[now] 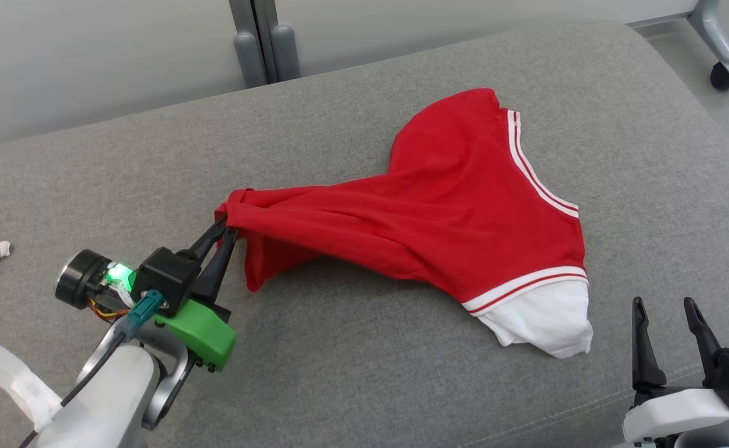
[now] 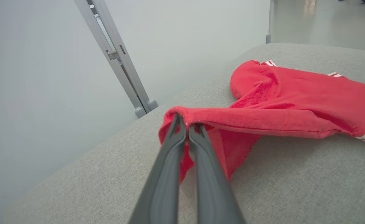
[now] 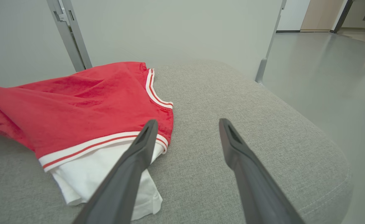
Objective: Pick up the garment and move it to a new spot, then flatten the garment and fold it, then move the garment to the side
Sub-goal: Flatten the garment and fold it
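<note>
My left gripper [image 1: 226,228] is clamped on the shirt [image 1: 464,205] edge, mid-bench [image 1: 339,373]. My right gripper [image 1: 663,305] gapes empty at the front right corner. Recommendation: lift high, grip firm, no dragging.

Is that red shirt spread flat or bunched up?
Bunched: the garment is drawn into a ridge at one end, pinched by the left gripper; the rest lies rumpled.

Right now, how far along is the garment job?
Done: the left gripper is shut on an edge of the garment. In hand: that edge is raised, while the rest lies bunched on the cushion. Left: moving it, flattening, folding, setting aside. The right gripper is open, holding nothing.
</note>
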You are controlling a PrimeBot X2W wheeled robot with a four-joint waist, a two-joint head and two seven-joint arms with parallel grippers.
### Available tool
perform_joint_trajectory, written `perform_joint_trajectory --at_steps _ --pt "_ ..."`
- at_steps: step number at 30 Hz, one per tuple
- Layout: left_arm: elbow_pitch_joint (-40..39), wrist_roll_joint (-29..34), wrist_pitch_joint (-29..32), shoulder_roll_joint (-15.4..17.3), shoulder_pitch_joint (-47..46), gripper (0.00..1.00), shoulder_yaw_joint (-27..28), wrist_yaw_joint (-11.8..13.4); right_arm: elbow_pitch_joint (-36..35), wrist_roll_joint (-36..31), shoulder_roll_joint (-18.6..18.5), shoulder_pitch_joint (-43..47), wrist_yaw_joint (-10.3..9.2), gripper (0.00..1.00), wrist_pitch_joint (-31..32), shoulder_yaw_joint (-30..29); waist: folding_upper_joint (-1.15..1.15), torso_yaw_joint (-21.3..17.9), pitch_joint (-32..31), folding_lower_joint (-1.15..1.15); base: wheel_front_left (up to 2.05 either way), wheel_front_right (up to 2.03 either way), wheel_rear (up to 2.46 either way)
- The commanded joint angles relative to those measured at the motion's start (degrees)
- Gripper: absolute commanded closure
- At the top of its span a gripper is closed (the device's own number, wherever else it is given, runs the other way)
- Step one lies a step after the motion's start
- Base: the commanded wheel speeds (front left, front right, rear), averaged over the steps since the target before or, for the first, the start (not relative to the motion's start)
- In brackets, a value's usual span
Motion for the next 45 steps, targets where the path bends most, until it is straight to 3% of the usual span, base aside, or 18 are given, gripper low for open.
perform_joint_trajectory --at_steps 1,8,14,17,18,19,20,21,22,23,28,34,41,45 --pt "-0.46 1.71 -1.31 1.07 -0.44 1.00 -0.48 0.70 0.27 0.42 -0.04 1.04 -0.09 0.00 -0.17 0.14 0.00 0.25 -0.57 0.00 0.00 0.00 0.00" --pt "1.16 3.15 -6.74 3.33 9.57 1.00 -0.14 5.35 0.38 0.88 -0.04 1.83 -0.09 0.00 -0.17 -0.15 0.00 0.37 -0.91 0.00 0.00 0.00 0.00" --pt "1.55 4.14 -8.59 0.83 18.93 1.00 2.35 9.32 -0.03 -0.27 -0.04 2.46 -0.09 0.00 -0.17 -1.94 0.00 3.01 -0.36 0.00 0.00 0.00 0.00" --pt "-0.06 5.87 -8.45 -1.48 23.30 1.00 4.53 9.81 -0.05 -0.82 -0.04 2.07 -0.10 0.00 -0.17 -2.15 0.00 4.27 -0.27 0.00 0.00 0.00 0.00" --pt "0.16 5.90 -8.45 -2.35 24.09 0.91 5.01 9.33 -0.02 -0.88 -0.04 1.89 -0.09 0.00 -0.17 -2.16 0.00 4.62 -0.24 0.00 0.00 0.00 0.00" --pt "0.60 6.22 -8.47 -3.34 24.73 0.75 5.40 8.79 0.06 -1.05 -0.04 1.67 -0.09 0.00 -0.17 -2.00 0.00 5.03 -0.29 0.00 0.00 0.00 0.00" --pt "0.81 6.63 -8.47 -4.33 25.03 0.68 5.69 8.42 0.15 -1.25 -0.04 1.57 -0.09 0.00 -0.17 -1.92 0.00 5.40 -0.43 0.00 0.00 0.00 0.00" --pt "1.39 6.84 -8.48 -5.46 25.58 0.45 6.00 7.76 0.24 -1.36 -0.05 1.45 -0.09 0.00 -0.17 -1.83 0.00 5.74 -0.60 0.00 0.00 0.00 0.00" --pt "1.95 6.95 -8.47 -6.12 25.95 0.13 6.28 7.38 0.26 -1.41 -0.05 1.43 -0.10 0.00 -0.17 -1.70 0.00 5.93 -0.71 0.00 0.00 0.00 0.00" --pt "2.96 7.00 -8.47 -7.49 26.48 0.00 7.22 6.88 0.35 -1.59 -0.05 1.46 -0.09 0.00 -0.17 -1.45 0.00 6.26 -1.03 0.00 0.00 0.00 0.00" --pt "3.50 6.00 -8.49 -12.31 28.57 0.00 12.77 5.66 -0.14 -2.39 -0.06 2.07 -0.09 0.00 -0.17 -1.18 0.00 6.85 -2.71 0.00 0.00 0.00 0.00" --pt "-4.04 8.10 -8.48 -17.15 33.45 0.00 22.99 4.96 -2.73 -3.52 -0.04 3.19 -0.09 0.00 -0.17 -0.87 0.00 7.28 -4.62 0.00 0.00 0.00 0.00" --pt "-11.85 8.48 -8.42 -21.75 36.65 0.00 32.81 0.12 -5.46 -3.40 -0.05 4.40 -0.10 0.00 -0.17 -1.04 0.00 8.31 -6.53 0.00 0.00 0.00 0.00" --pt "-12.11 7.85 -8.42 -22.25 36.31 0.00 34.29 -2.10 -4.89 -2.91 -0.05 4.97 -0.09 0.00 -0.17 -0.48 0.00 9.26 -7.36 0.00 0.00 0.00 0.00"
